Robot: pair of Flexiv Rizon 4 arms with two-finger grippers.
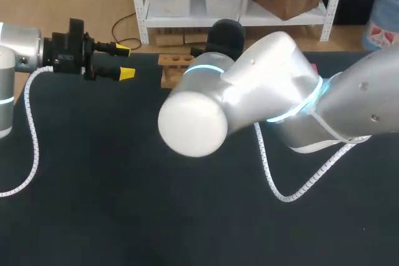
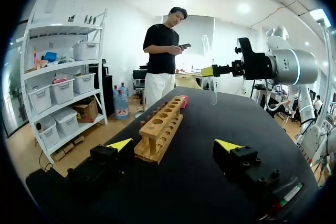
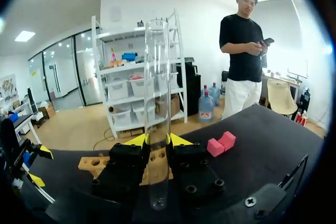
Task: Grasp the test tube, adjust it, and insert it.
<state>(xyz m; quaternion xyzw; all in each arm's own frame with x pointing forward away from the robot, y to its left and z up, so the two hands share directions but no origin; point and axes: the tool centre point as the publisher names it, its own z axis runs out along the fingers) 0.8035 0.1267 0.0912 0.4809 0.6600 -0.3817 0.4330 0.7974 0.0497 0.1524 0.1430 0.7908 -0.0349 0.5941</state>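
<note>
The black table (image 1: 124, 204) carried a wooden rack (image 1: 174, 61) near its far edge, and everything else is placed from that rack. The right arm (image 1: 262, 91) came in from the right. Its bulky elbow sat in front of the rack in the head view, covering the rack's right part and hiding its own gripper. The left arm (image 1: 19, 54) lay level to the left of the rack, well apart from it.

The rack (image 2: 160, 129) was a long block with a row of round holes along its top. In the left wrist view it lay lengthwise, running away from the camera.

The left gripper (image 1: 124, 60) pointed at the rack's left end. Its jaws were spread wide with nothing between them. From its own wrist, the left gripper (image 2: 173, 145) had the rack's near end just ahead of its fingers.

The right gripper (image 3: 157, 141) hung above the table to the right of the rack's far part, as the left wrist view showed it (image 2: 210, 71). Its jaws pinched the tube (image 3: 157, 103) from two sides.

The clear tube (image 2: 212, 90) stood upright in that grip. Its open mouth rose well above the fingers and its round end hung below them, off the table. It was not in any hole. From the right wrist, the rack (image 3: 94, 163) lay just behind the gripper.

Two pink blocks (image 3: 220, 144) sat on the table at the rack's far end (image 2: 184, 101).
</note>
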